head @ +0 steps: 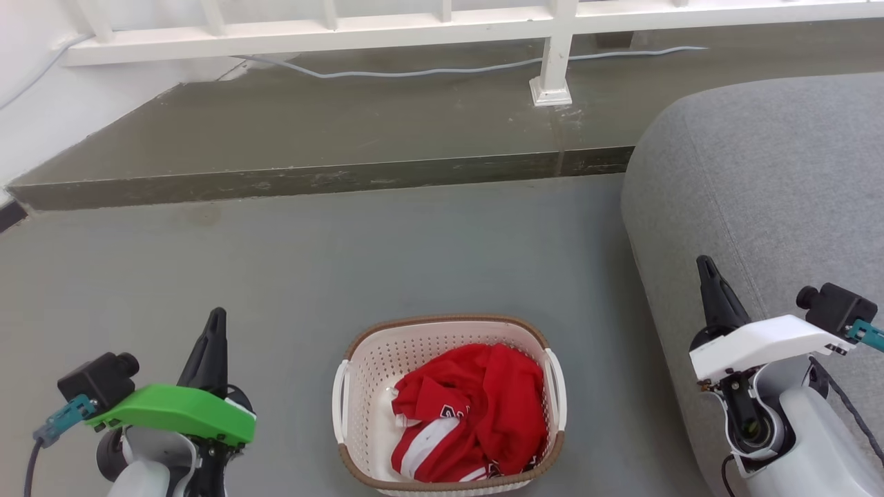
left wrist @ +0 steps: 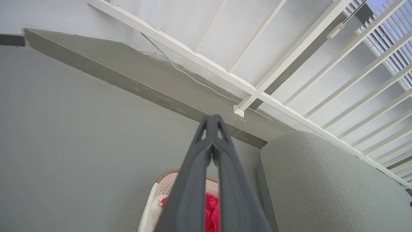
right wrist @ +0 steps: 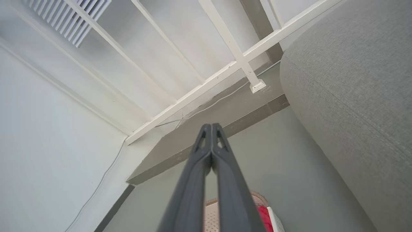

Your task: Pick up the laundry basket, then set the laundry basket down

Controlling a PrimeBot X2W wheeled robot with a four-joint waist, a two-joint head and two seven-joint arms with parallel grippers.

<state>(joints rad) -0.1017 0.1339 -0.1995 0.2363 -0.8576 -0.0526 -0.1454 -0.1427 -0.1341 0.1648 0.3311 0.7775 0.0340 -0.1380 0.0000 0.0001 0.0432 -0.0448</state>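
Observation:
The laundry basket (head: 366, 386) stands on the grey floor between my two arms, cream-white and perforated with a brown rim and white side handles. A red and white garment (head: 476, 414) lies inside it. My left gripper (head: 215, 319) is raised to the basket's left, fingers shut together with nothing between them. My right gripper (head: 706, 266) is raised to the right, over the sofa's edge, also shut and empty. The left wrist view catches the basket (left wrist: 164, 185) behind the closed left gripper (left wrist: 211, 120); the right wrist view catches the basket's rim (right wrist: 259, 197) beside the closed right gripper (right wrist: 211, 126).
A grey sofa (head: 766, 200) fills the right side, close to the basket. A raised concrete step (head: 324, 176) crosses the floor ahead, with a white railing (head: 552, 62) and a cable (head: 428, 70) on it. A white wall (head: 27, 90) stands at the far left.

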